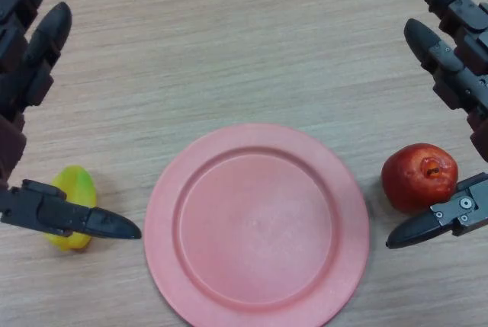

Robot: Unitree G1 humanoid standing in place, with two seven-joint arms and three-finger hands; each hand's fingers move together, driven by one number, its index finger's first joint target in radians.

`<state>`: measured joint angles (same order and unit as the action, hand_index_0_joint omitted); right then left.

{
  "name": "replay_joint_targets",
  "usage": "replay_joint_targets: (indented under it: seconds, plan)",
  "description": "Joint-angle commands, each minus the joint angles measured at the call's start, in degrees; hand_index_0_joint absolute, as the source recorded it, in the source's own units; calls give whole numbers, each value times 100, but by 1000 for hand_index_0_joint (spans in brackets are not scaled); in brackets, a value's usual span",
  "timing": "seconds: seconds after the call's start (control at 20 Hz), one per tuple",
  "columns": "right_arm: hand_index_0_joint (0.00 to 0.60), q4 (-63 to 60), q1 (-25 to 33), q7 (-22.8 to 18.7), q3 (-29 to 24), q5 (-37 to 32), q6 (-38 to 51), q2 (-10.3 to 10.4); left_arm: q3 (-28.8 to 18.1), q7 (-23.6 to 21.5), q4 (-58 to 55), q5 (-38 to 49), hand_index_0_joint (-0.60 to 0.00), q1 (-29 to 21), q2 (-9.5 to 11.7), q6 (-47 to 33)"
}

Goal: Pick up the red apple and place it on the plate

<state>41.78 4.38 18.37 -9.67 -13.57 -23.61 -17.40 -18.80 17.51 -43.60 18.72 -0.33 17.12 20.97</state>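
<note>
The red apple (419, 177) sat on the wooden desk (229, 45) toward its right edge, just beside the right rim of the pink plate (256, 224) but not touching it. I could see its stem hollow turned up and slightly toward the right, with a yellowish patch around it. The plate lay flat in the middle of the desk near the front edge, with nothing on it.

My right hand (457, 75) hovered around the apple without touching it. Its fingers were straight and spread, reaching up toward the far right corner of the desk, while the thumb (435, 224) pointed in toward the plate just below the apple. The apple rested in the gap between thumb and fingers, and I saw desk surface between the fruit and the fingers, but the thumb hid part of the fruit.

My left hand (27, 52) was at the left edge in a mirrored pose, fingers straight and apart, thumb (76, 220) stretched toward the plate. That thumb crossed in front of a yellow-green fruit (72, 190), hiding part of it, and I could not tell whether it touched the fruit. The fruit lay well clear of the plate's left rim.
</note>
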Motion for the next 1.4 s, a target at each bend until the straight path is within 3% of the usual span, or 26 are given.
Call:
replay_joint_targets:
  seconds: [0.05, 0.35, 0.45, 0.5, 0.6, 0.75, 1.0, 1.05, 1.2, 1.25, 1.3, 1.4]
  plan:
    - [0, 309, 124, -38, -446, -394, 764, -174, -235, -73, -251, -30, 0, -155, 205, -710]
    - [0, 177, 162, -2, -497, -408, 832, -203, -192, -69, -278, -68, 0, -165, 201, -634]
    - [0, -365, 314, 140, -506, -33, 1287, -327, -219, -62, -251, -28, 0, -159, 195, -691]
    - [0, -1163, 517, 258, -483, 642, 2108, -443, -229, -69, -227, -33, 0, -135, 185, -743]
    - [0, -2130, 809, 256, -519, 985, 2695, -615, -256, -75, -177, -36, 0, -124, 182, -825]
    - [0, -3355, 1047, 186, -265, 1386, 3387, -665, -205, -132, -155, -116, 0, -100, 144, -969]
    - [0, -5786, 1478, -305, 156, 2656, 5066, -705, -208, -155, -91, -116, 0, -52, 104, -1177]
    - [50, -5812, 1481, -306, 161, 2673, 5080, -707, -213, -156, -91, -110, 0, -53, 106, -1175]
    - [450, -6335, 1605, -672, 188, 3337, 5462, -813, -237, -188, -59, -79, 0, -54, 114, -1224]
    - [550, -6441, 1625, -887, 175, 3560, 5542, -855, -246, -199, -42, -66, 0, -57, 123, -1245]
    - [600, -6365, 1597, -1055, 152, 3704, 5612, -918, -262, -201, -24, -54, 0, -61, 137, -1266]
    - [600, -5783, 1448, -929, 60, 3655, 5422, -955, -302, -194, -33, -19, 0, -72, 165, -1233]
